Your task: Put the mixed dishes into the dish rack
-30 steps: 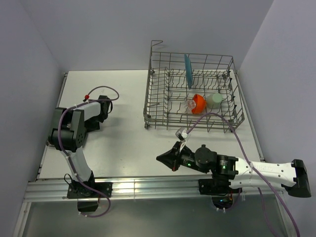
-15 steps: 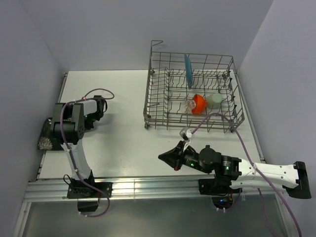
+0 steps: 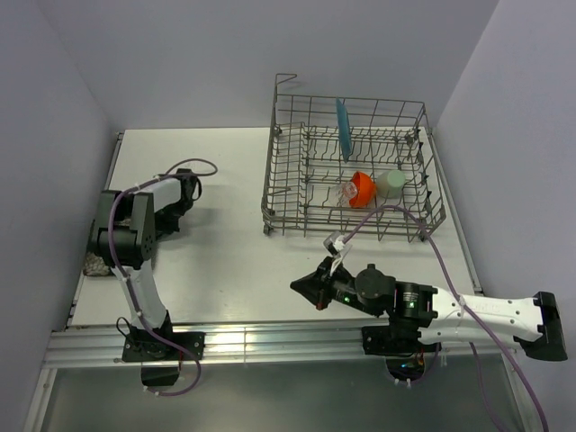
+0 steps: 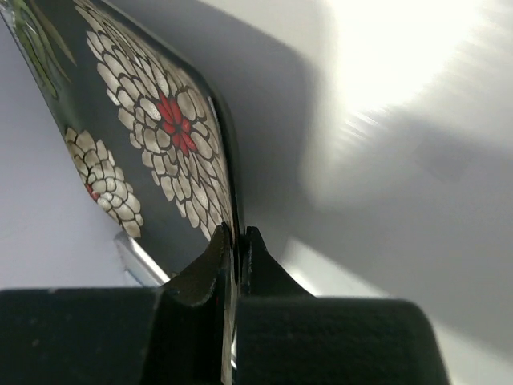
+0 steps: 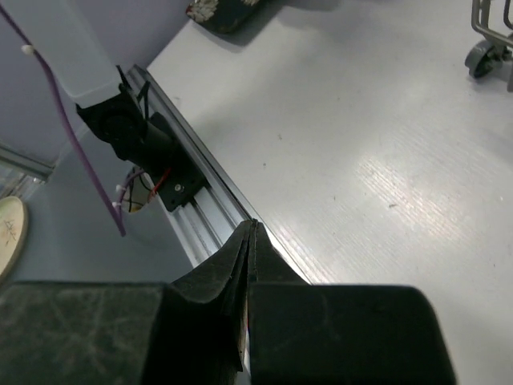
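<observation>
The left gripper (image 4: 236, 241) pinches the plate (image 4: 152, 120) by its rim (probably to slot between tines), and it lies tilted low over the table. The right gripper (image 5: 250, 228) is empty, fingers pressed together, with the rack (image 3: 288, 216) beyond them.

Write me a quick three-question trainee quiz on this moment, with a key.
1. True or false: the right gripper is shut on a dish.
2. Fill in: the left gripper is shut on the ______.
3. How many dishes sit in the grey metal wire dish rack? A) two B) four C) six

Key: 1. False, it is shut and empty. 2. Black square plate with white flowers. 3. B.
</observation>
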`<action>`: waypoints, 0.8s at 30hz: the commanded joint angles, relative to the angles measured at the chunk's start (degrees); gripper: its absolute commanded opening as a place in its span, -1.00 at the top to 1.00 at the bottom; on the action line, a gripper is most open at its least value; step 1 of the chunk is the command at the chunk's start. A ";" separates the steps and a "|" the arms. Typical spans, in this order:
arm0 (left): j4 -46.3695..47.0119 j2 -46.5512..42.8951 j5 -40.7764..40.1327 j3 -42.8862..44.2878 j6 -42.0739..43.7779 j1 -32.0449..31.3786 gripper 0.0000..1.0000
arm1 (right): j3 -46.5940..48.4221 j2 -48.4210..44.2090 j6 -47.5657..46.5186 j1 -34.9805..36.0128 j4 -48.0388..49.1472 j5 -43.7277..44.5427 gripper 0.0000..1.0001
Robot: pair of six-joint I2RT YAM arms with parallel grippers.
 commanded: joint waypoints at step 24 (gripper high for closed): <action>8.57 -6.14 36.17 0.30 -22.53 -22.58 0.99 | 6.71 4.07 13.58 0.83 -9.84 4.84 1.00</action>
